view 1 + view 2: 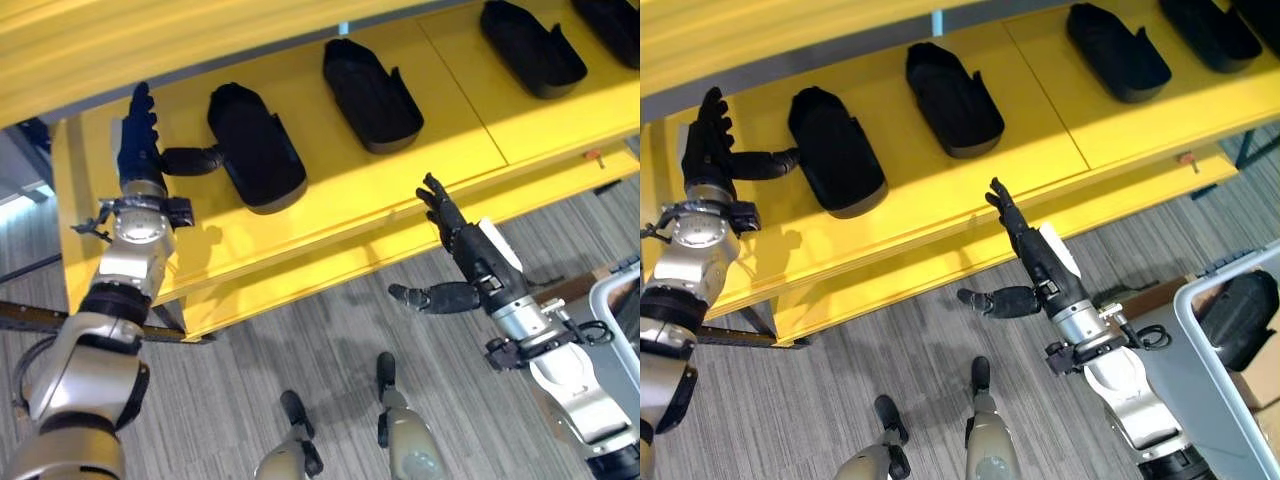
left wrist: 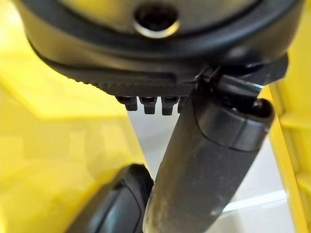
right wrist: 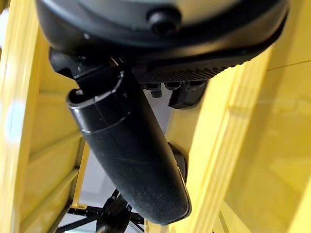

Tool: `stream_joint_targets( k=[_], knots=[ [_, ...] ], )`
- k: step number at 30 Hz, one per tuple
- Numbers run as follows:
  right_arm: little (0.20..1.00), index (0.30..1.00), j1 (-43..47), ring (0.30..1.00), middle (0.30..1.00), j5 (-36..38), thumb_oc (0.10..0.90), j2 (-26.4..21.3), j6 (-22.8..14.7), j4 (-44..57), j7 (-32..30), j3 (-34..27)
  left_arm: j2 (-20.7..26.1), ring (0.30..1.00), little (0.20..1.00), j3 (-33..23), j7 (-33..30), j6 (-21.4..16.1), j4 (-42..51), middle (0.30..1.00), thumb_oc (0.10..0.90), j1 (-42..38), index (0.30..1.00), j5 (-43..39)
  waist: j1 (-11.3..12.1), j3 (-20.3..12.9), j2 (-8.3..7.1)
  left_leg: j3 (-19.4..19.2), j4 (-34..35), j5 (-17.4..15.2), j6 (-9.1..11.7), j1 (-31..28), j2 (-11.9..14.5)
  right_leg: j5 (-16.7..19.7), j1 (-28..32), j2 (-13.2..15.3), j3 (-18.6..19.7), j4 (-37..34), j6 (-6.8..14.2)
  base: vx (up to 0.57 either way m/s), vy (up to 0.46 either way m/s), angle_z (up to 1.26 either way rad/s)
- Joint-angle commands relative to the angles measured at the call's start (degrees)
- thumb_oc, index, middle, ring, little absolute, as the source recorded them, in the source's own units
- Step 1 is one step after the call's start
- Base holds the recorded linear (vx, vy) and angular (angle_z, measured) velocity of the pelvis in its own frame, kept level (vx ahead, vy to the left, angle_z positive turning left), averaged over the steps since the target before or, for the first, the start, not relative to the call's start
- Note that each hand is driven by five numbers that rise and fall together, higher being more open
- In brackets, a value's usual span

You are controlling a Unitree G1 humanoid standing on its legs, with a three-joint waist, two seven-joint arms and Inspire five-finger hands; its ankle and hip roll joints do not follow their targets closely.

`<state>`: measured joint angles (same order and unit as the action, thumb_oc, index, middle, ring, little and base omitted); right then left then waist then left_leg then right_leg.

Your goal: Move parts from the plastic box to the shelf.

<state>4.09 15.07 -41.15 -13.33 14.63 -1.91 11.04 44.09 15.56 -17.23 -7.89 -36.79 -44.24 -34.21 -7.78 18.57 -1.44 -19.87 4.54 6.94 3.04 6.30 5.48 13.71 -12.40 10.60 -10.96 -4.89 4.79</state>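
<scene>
Resting its thumb against the leftmost black part (image 1: 255, 145) on the yellow shelf (image 1: 330, 215), the released left hand (image 1: 138, 130) could nudge it askew on withdrawal; the right hand (image 1: 460, 265) hangs open, empty. Beyond it, the right eye view reveals the plastic box (image 1: 1230, 345) holding another part (image 1: 1240, 315).

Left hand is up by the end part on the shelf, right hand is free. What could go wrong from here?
1. The left hand is open with its thumb against the leftmost black part; pulling away carelessly could drag or turn it out of line with the other parts.
2. The right hand, open and empty, hangs near the yellow shelf front edge and might clip it when swinging back.
</scene>
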Motion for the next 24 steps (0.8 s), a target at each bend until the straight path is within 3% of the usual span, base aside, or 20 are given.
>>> stream_joint_targets(
  k=[1,8,14,20,24],
  knots=[
    [1.0,1.0,1.7,1.0,1.0,-2.17,0.9,0.97,-4.49,3.18,-2.99,-1.51,3.92,1.0,1.0,-4.57,-2.15,-7.68,1.62,1.0,0.9,-3.45,1.0,0.0,0.59,-5.2,-0.22,3.2,0.3,-3.69,2.6,-5.39,2.11,-2.19,3.11,5.5,-0.37,3.05,6.98,0.0,-0.056,0.27],
    [1.0,1.0,1.54,1.0,1.0,-4.46,0.9,1.98,-4.2,2.56,-3.5,-3.31,4.05,1.0,1.0,-10.82,-1.2,-8.95,18.81,1.0,0.9,12.79,1.0,6.05,1.6,-7.76,0.08,4.74,0.46,-3.06,3.34,-6.07,3.84,-3.3,6.11,4.17,-2.72,2.14,6.2,0.01,-0.056,0.18],
    [1.0,1.0,0.39,1.0,1.0,-4.48,0.9,2.89,-3.67,3.68,-2.35,-4.59,-4.19,1.0,1.0,-13.87,1.82,-10.34,34.14,1.0,0.9,24.89,1.0,7.38,1.87,-9.38,0.07,4.99,0.46,-2.7,3.82,-7.51,5.25,-4.86,7.96,2.57,-3.12,2.35,5.1,0.02,-0.058,0.05],
    [1.0,1.0,2.63,1.0,1.0,-2.63,0.9,3.79,-3.82,4.08,-1.8,-3.44,-12.02,1.0,1.0,-13.54,2.96,-10.46,41.23,1.0,0.9,30.28,1.0,8.79,1.85,-9.76,0.21,4.29,0.46,-2.2,4.07,-8.47,6.5,-5.85,8.21,1.06,-2.29,2.76,4.03,0.0,-0.055,-0.08],
    [1.0,1.0,6.77,1.0,1.0,-0.51,0.9,4.43,-3.59,1.25,-1.83,-0.67,-14.39,1.0,1.0,-13.46,4.09,-10.77,42.61,1.0,0.9,32.46,1.0,7.47,2.42,-9.61,0.19,4.01,0.46,-1.78,4.26,-8.48,7.09,-6.29,7.98,0.62,-2.23,3.2,3.67,-0.01,-0.052,-0.13]
  ],
)
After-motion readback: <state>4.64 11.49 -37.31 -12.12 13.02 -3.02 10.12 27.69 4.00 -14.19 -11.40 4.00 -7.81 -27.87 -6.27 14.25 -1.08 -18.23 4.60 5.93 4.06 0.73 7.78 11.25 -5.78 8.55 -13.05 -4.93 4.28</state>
